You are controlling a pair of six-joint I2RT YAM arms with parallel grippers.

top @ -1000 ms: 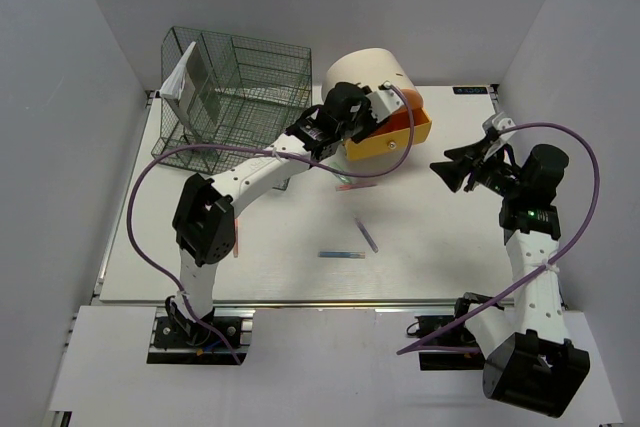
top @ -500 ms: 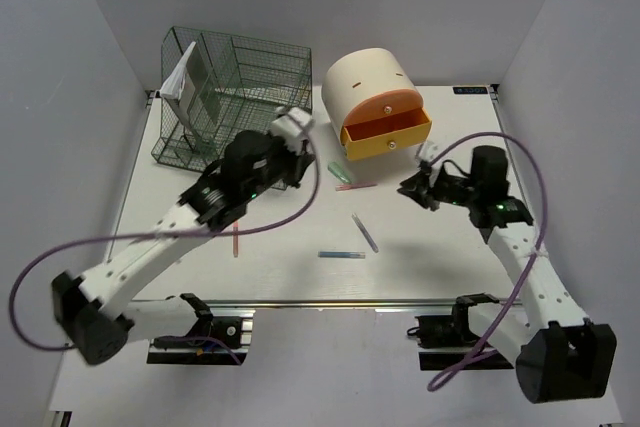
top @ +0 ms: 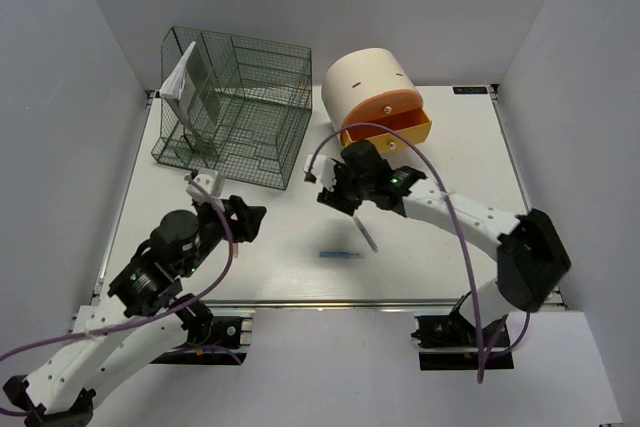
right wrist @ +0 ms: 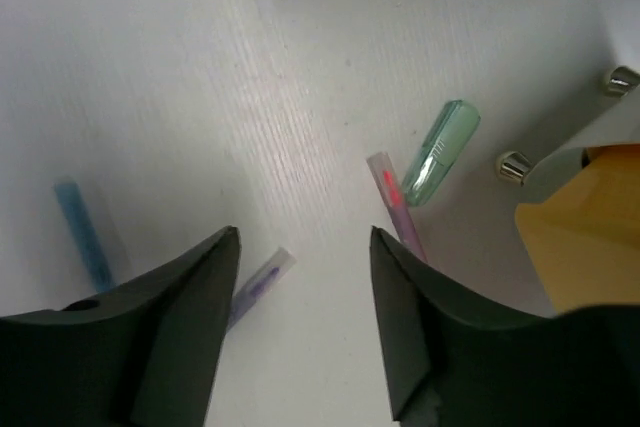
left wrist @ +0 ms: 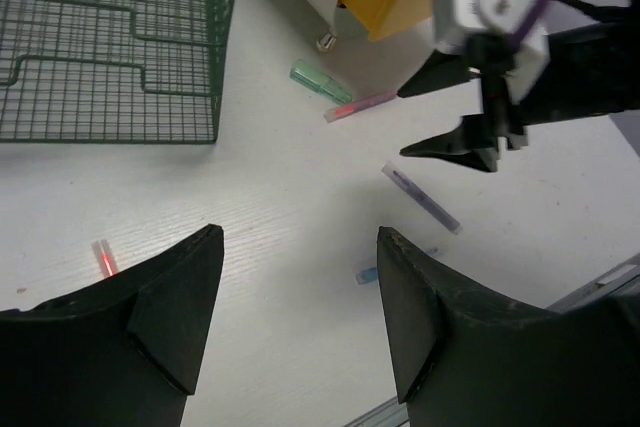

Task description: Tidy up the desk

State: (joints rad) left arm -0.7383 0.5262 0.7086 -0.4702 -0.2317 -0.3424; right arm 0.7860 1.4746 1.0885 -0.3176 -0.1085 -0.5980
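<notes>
With jaws wide, the right pincer (right wrist: 303,239) hangs just by the thin pink pen (right wrist: 392,192) on the flat white bench (top: 420,259) (left pincer (left wrist: 300,237) wide too); best drop straight and pinch its middle.

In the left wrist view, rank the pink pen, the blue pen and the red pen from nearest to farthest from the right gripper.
1. pink pen, just left of the right gripper.
2. blue pen, lower in view.
3. red pen, far left.
</notes>
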